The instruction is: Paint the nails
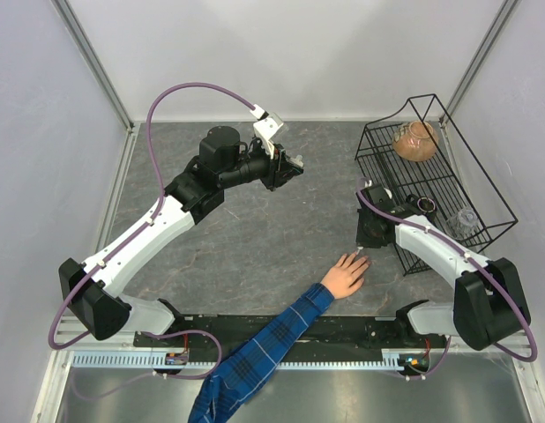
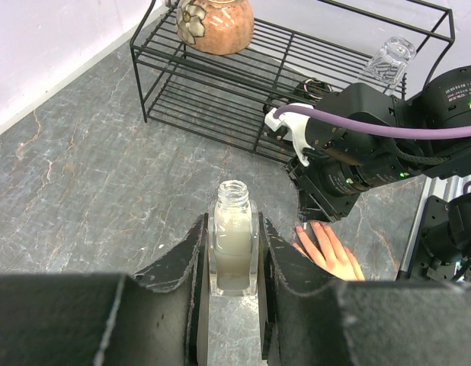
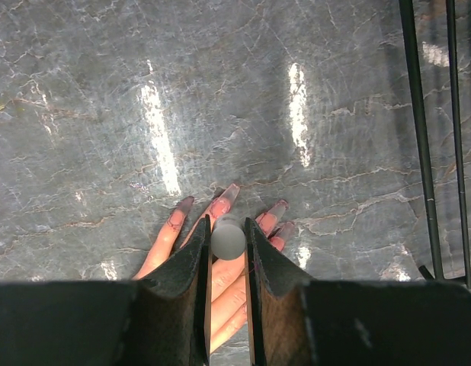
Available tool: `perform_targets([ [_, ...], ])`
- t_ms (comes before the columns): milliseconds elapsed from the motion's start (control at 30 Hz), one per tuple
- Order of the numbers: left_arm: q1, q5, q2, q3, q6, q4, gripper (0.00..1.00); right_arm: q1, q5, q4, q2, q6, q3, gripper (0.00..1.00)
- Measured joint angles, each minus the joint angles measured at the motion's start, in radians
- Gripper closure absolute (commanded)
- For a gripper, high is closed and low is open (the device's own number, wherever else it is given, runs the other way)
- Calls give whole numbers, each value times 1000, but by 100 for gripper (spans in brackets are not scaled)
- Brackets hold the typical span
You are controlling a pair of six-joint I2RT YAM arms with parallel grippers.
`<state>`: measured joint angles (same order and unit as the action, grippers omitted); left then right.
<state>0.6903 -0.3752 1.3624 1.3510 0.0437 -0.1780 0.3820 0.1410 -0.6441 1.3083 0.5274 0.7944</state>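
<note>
A light-skinned hand [image 1: 346,275] in a blue plaid sleeve [image 1: 272,339] lies flat on the grey marble table, fingers pointing away. Its long nails [image 3: 226,197] look pinkish and translucent. My right gripper [image 3: 228,225] is shut on a round grey brush cap [image 3: 228,239] directly over the middle fingers. From above, the right gripper [image 1: 365,245] hovers just beyond the fingertips. My left gripper [image 2: 234,229] is shut on an open clear polish bottle [image 2: 234,248] of pale liquid, held upright above the table's back middle. The brush sticks out below the cap.
A black wire rack [image 1: 449,189] stands at the back right, close beside the right arm. It holds a brown ceramic jar [image 1: 415,141], a clear glass [image 1: 465,218] and a small dark item [image 1: 425,204]. White walls close in the table.
</note>
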Motion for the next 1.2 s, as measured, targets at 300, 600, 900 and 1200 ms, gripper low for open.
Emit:
perform_targets([
  [300, 0, 0, 0, 0, 0, 0, 98, 0, -9, 11, 16, 0, 0, 100],
  [600, 0, 0, 0, 0, 0, 0, 98, 0, -8, 31, 30, 0, 0, 100],
  [900, 0, 0, 0, 0, 0, 0, 98, 0, -6, 40, 48, 0, 0, 100],
  [1200, 0, 0, 0, 0, 0, 0, 98, 0, -2, 38, 65, 0, 0, 100],
])
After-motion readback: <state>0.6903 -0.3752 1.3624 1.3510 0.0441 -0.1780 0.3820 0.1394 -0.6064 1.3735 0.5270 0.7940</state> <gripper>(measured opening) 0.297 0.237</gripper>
